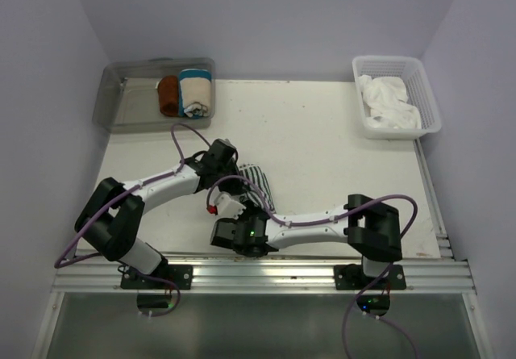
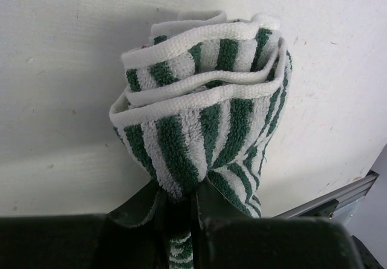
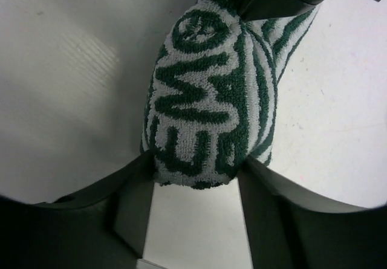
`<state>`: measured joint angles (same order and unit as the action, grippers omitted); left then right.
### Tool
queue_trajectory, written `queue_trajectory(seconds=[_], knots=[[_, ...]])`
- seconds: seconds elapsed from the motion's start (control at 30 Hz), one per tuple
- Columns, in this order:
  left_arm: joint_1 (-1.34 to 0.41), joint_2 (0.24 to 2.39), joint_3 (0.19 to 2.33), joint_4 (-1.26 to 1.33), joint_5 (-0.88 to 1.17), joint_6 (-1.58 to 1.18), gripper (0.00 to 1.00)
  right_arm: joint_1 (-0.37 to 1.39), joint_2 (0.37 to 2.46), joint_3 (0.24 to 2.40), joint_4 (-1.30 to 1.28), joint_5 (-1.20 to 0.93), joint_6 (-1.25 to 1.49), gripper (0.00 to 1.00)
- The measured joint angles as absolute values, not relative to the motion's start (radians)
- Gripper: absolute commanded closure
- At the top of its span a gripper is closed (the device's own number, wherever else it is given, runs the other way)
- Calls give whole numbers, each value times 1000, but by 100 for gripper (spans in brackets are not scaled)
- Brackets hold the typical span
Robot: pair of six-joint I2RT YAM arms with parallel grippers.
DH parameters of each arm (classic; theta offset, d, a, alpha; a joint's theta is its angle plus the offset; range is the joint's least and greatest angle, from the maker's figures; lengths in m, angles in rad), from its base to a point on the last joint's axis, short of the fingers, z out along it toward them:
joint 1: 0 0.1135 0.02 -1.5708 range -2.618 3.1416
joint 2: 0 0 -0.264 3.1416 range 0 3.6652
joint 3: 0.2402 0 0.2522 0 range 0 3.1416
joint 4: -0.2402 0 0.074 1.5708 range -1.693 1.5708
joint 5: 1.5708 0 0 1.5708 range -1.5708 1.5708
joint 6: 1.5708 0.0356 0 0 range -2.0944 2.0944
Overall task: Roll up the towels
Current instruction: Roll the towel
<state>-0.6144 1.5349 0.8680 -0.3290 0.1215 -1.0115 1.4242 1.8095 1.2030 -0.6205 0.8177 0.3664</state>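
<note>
**Green Stripes on an Off-White Table**

The striped towel [image 2: 205, 130] is dark green and white, with plain white hems. In the right wrist view its green runs into bold, letter-like shapes. The table [image 1: 322, 149] is off-white. A white towel [image 1: 389, 102] lies in a white lattice basket [image 1: 430, 113]. The clear bin [image 1: 113, 105] holds a rust-brown towel [image 1: 168, 95] and a cream towel [image 1: 195, 93] with a teal band. The arms [image 1: 161, 185] are white and black, their cables [image 1: 81, 231] purple.
</note>
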Motion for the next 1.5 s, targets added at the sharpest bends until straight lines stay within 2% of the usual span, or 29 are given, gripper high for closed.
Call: queue_trajectory(seconds=[0.03,0.13,0.27,0.3,0.4,0.6,0.9,1.27,1.5], knots=[[-614,1535,868,-329,123,-1011,85,1424,1810,1197,-620,824,376,62],[-614,1535,867,-327,126,-1012,80,1421,1802,1177,-607,830,397,82],[-614,1534,862,-322,131,-1011,65,1382,1745,1090,-536,770,392,99],[-614,1533,861,-321,133,-1011,60,1365,1723,1066,-518,746,390,100],[-613,1528,857,-323,134,-1010,54,1290,1621,973,-442,632,392,100],[-609,1464,849,-336,122,-1004,34,1159,1428,815,-302,416,420,100],[-604,1443,854,-366,101,-982,7,1016,1356,764,-210,160,479,100],[-601,1447,846,-311,123,-954,0,886,1374,709,-73,-94,574,100],[-600,1487,791,-183,165,-949,0,850,1385,675,3,-181,620,100]])
